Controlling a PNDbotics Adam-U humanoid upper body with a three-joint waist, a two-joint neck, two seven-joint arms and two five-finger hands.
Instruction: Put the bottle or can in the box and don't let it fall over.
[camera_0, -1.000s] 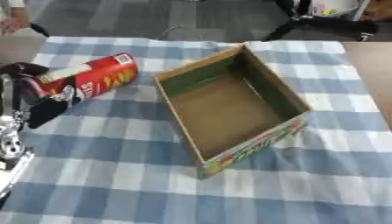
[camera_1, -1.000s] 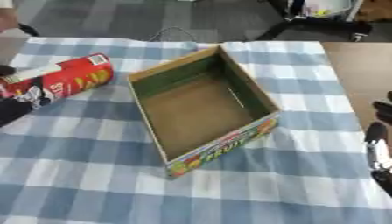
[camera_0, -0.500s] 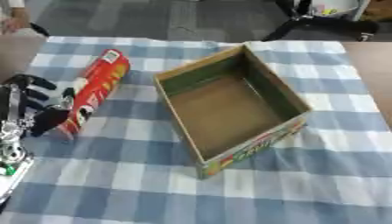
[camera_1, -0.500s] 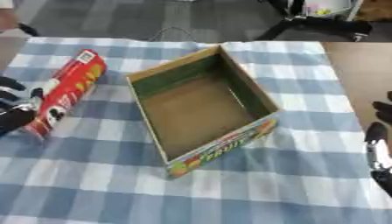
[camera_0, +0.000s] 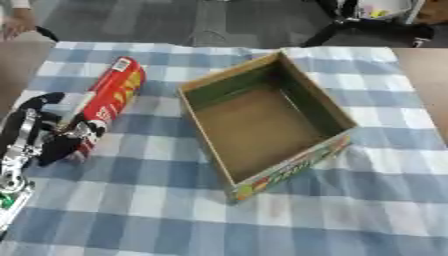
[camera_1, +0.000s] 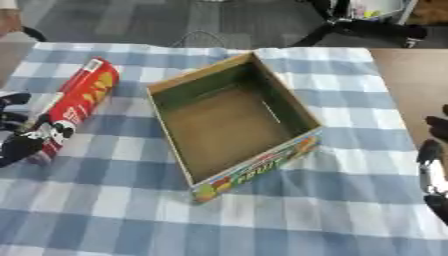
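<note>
can: red tube (camera_0: 109, 107) lying on the cloth, left of the box (camera_0: 262, 120) | left hand (camera_0: 44, 137): fingers open beside its near end | right hand (camera_1: 433, 172): idle far right, we cannot tell its fingers | we judge it light, stiff, smooth, apt to roll; take mid-body, stand upright

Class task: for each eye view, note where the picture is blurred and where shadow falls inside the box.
Left eye view: the left hand beside the can is smeared; the box shades its own floor, darkest along the far green walls. Right eye view: the right hand at the edge is blurred; the box floor looks similarly dim.
</note>
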